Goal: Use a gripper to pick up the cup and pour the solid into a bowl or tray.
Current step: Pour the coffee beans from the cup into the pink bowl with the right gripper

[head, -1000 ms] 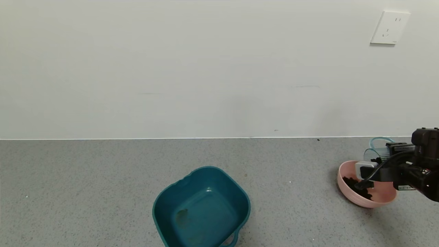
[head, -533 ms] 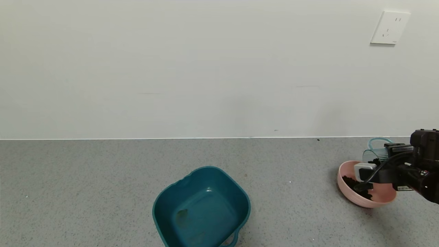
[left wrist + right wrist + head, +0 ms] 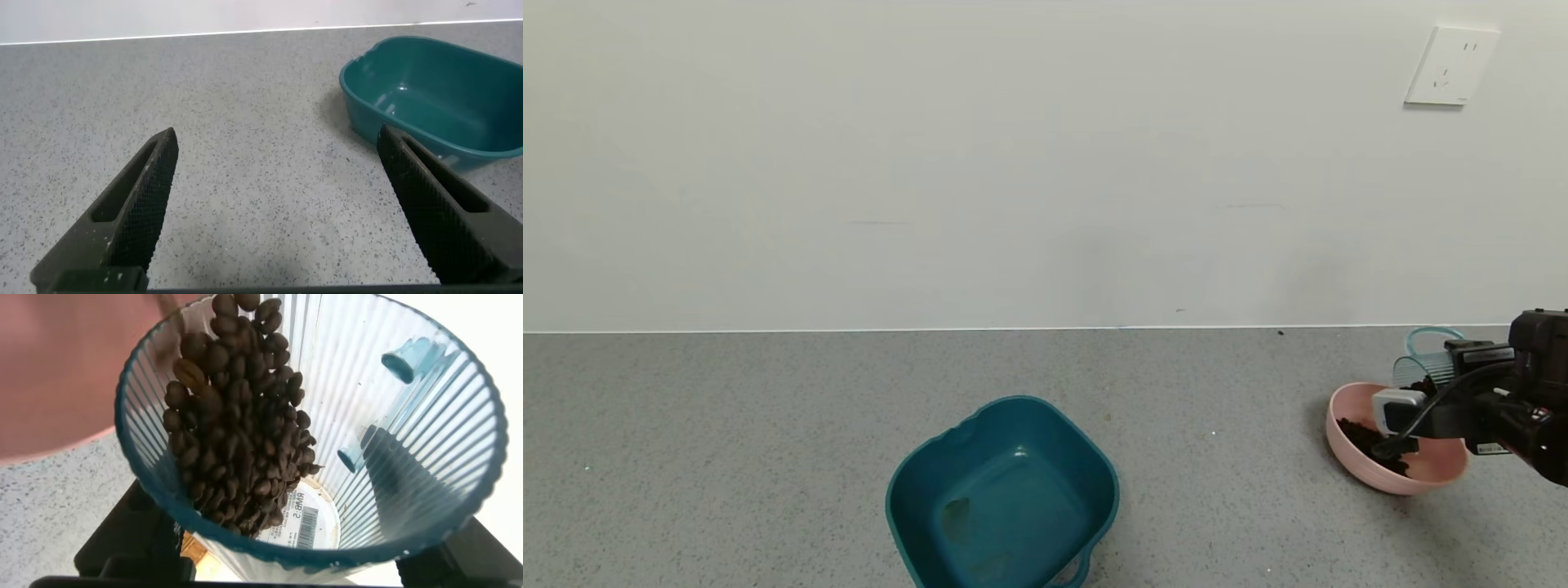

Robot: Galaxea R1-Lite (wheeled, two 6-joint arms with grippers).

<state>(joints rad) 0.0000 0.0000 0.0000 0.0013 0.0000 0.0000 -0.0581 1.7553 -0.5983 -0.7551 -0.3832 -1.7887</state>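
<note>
At the far right of the head view my right gripper (image 3: 1429, 382) is shut on the ribbed blue-grey cup (image 3: 1419, 369). It holds the cup tipped on its side over the pink bowl (image 3: 1390, 483). A heap of dark brown solid (image 3: 1357, 431) lies in the bowl's left half. In the right wrist view more solid (image 3: 237, 433) slides along the wall of the cup (image 3: 425, 433) toward its rim, with the bowl (image 3: 57, 367) just beyond. My right gripper (image 3: 298, 567) shows as black fingers (image 3: 122, 547) on either side of the cup. My left gripper (image 3: 278, 163) hangs open over bare floor.
The larger dark teal tub (image 3: 1005, 490) with a handle sits at centre front; from the left wrist view the tub (image 3: 490, 139) lies just beyond one finger. A white wall with a socket (image 3: 1452, 65) closes the back. Speckled grey surface runs between tub and bowl.
My right gripper and the tipped cup have barely moved over the pink bowl. The teal tub has not moved.
</note>
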